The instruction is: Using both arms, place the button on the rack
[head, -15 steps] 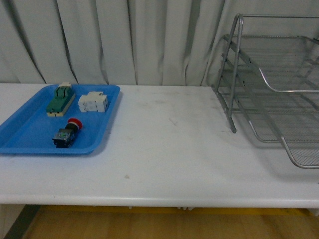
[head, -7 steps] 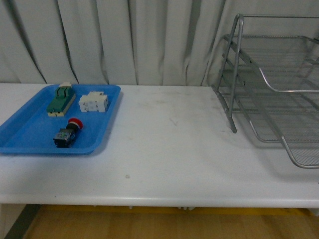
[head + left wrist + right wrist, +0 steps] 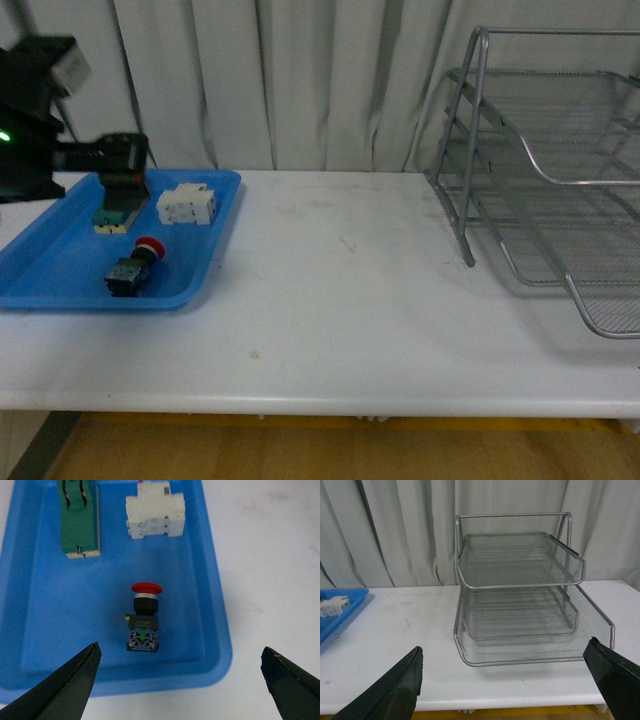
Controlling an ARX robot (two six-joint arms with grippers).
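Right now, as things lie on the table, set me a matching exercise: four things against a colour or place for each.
Things:
1. button
2. rack
3. green-and-cream block
4. white block

Descriptions:
A. silver wire mesh, three tiers
B. far right corner of the blue tray
C. red cap on a dark body
D. far left corner of the tray

Pairs: 1-C, 2-A, 3-D, 4-B

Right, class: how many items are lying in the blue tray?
3. The button lies in the tray nearest the robot. The green block is at the far side. The white block is beside it, to its right. None seems hidden.
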